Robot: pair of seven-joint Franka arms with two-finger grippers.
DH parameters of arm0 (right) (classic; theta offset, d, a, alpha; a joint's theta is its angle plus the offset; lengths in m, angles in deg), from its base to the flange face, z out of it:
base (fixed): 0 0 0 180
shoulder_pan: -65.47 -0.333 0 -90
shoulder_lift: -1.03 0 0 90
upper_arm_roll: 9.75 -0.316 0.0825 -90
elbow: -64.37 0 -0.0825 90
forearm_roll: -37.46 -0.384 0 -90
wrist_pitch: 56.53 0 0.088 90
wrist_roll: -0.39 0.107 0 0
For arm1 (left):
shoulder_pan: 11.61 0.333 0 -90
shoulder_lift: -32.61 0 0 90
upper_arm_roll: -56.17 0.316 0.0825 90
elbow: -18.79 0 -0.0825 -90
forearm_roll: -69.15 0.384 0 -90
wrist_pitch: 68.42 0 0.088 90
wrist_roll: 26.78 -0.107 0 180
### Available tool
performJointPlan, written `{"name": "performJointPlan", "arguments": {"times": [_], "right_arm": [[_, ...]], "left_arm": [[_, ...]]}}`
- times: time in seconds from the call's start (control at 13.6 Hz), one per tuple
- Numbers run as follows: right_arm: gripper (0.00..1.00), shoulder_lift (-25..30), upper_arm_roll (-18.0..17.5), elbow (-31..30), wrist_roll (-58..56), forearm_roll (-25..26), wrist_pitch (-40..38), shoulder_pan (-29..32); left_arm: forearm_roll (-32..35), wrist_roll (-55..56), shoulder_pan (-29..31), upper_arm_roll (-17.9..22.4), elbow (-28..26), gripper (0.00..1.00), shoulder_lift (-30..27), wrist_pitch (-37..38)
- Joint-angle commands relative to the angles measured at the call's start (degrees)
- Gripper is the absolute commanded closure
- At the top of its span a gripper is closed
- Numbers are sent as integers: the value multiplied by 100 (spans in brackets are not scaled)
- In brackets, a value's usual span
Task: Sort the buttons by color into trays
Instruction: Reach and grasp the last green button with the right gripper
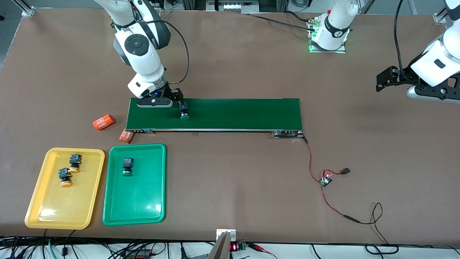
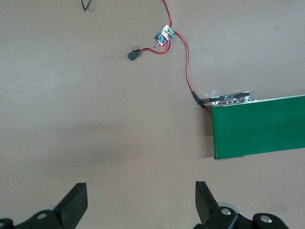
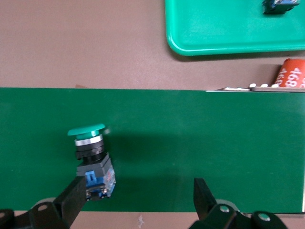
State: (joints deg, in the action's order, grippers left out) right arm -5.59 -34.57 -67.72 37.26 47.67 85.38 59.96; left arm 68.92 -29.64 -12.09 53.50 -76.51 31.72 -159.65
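Observation:
A green button (image 1: 184, 111) lies on its side on the dark-green conveyor belt (image 1: 237, 114), at the right arm's end. My right gripper (image 1: 172, 100) hangs open over that end. In the right wrist view the button (image 3: 92, 160) rests just inside one finger (image 3: 71, 198), not gripped. The yellow tray (image 1: 42, 201) holds two yellow-orange buttons (image 1: 74, 162) (image 1: 65, 177). The green tray (image 1: 140, 201) beside it holds one green button (image 1: 127, 166). My left gripper (image 1: 386, 80) waits open over bare table past the belt's other end, and the left wrist view shows nothing between the left gripper (image 2: 140, 200) fingers.
Two orange cylinders (image 1: 104, 122) (image 1: 127, 136) lie between the belt and the trays. A red-and-black wire runs from the belt's end to a small circuit board (image 1: 326, 180). Both trays sit nearer to the front camera than the belt.

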Motion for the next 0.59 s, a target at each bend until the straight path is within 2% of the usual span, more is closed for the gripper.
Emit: {"name": "performJointPlan", "arguments": {"times": [0.0,0.52], "right_arm": [[0,-181,-41,-27,93,-1,301,-38],[0,-673,-41,-27,84,-1,635,-108]], "left_arm": [[75,49,-5,-23,188,0,88,131],[66,57,-14,-23,188,0,88,131]]}}
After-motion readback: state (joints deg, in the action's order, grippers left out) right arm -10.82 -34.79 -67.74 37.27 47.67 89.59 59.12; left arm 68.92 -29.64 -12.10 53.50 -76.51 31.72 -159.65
